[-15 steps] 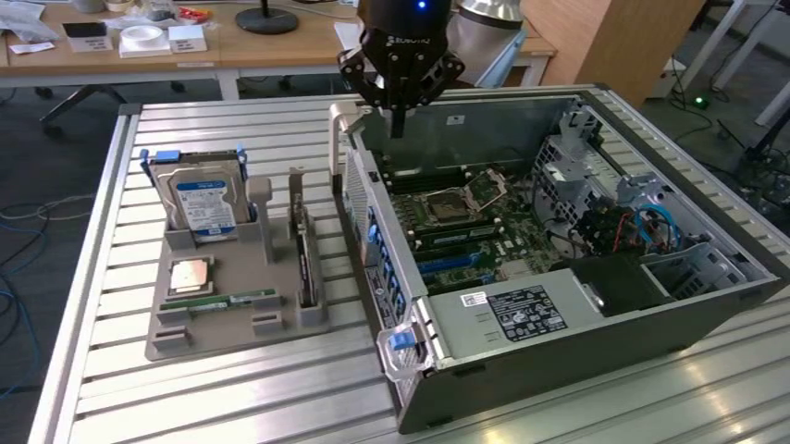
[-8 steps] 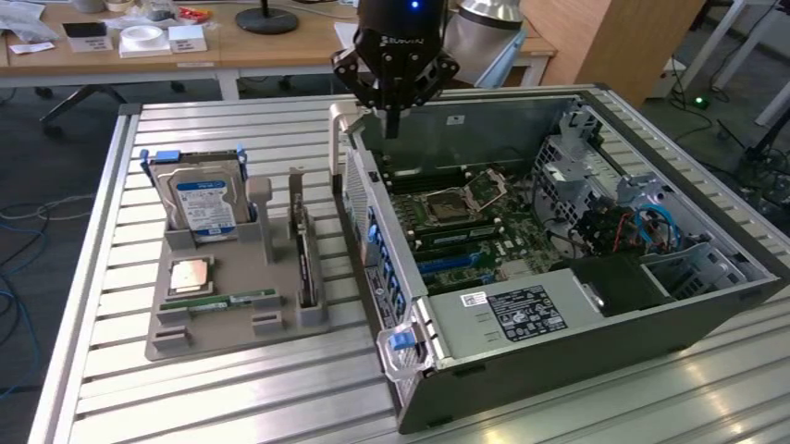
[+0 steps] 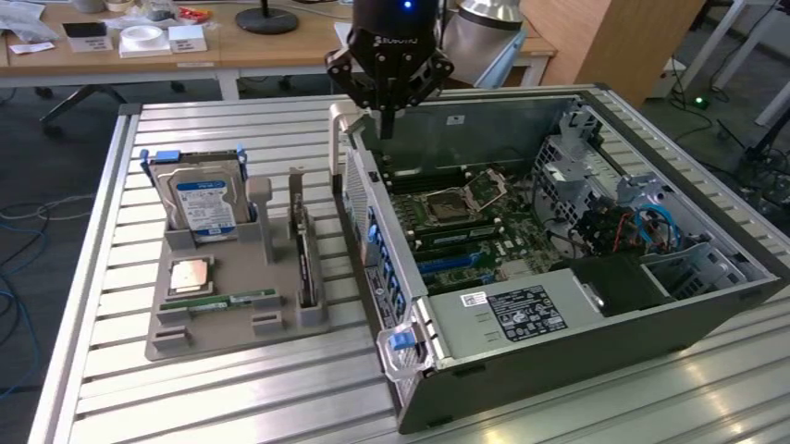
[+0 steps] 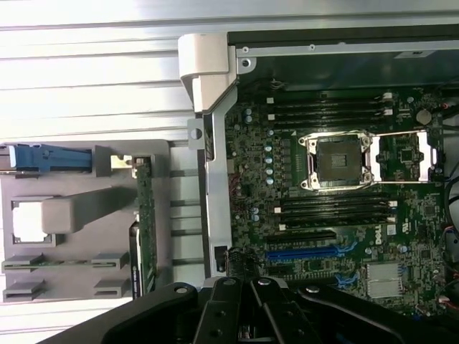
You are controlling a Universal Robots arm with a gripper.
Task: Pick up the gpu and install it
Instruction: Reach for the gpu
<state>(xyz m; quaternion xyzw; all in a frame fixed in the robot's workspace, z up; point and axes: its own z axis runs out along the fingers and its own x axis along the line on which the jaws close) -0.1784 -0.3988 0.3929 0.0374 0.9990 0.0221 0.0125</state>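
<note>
Nearest lay the case (image 3: pixel 593 356); the gripper (image 3: pixel 387 125) hung shut, empty. At its seven o'clock stood the gpu (image 3: pixel 306 268), likely light, stiff, fragile: grip top edge.

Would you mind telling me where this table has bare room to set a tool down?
Bare slats of the table lie between the grey holder and the edge nearest the exterior camera, and behind the hard drive. The gap between the gpu and the computer case is narrow; the case interior is crowded, with the end effector above its rim.
</note>
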